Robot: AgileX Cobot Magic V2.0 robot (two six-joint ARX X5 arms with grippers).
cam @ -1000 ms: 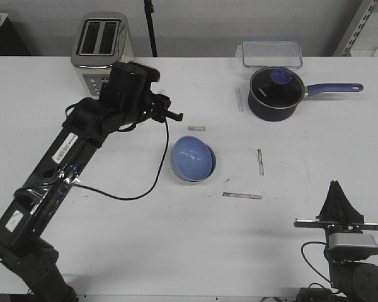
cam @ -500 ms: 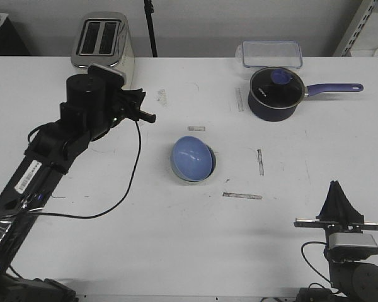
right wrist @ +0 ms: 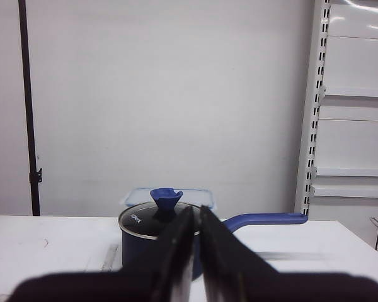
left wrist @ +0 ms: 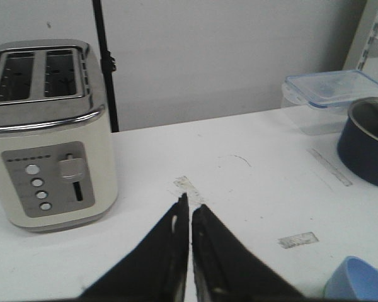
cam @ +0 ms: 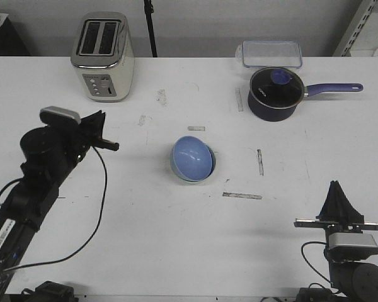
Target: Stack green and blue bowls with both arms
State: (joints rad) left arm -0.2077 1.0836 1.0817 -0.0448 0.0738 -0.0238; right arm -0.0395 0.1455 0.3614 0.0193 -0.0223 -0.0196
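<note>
- Blue bowl (cam: 193,158) sits nested in the green bowl (cam: 210,167) mid-counter (cam: 176,239): stacking looks done.
- Left end effector (cam: 110,145), at its 9 o'clock, and right end effector (right wrist: 195,217) both closed, empty.

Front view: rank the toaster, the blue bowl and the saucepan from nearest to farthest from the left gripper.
From the left gripper, jaws shut:
1. Toaster, just behind it at the table's far left.
2. Blue bowl, to its right at mid-table, nested in the green one.
3. Saucepan, far right rear.
</note>
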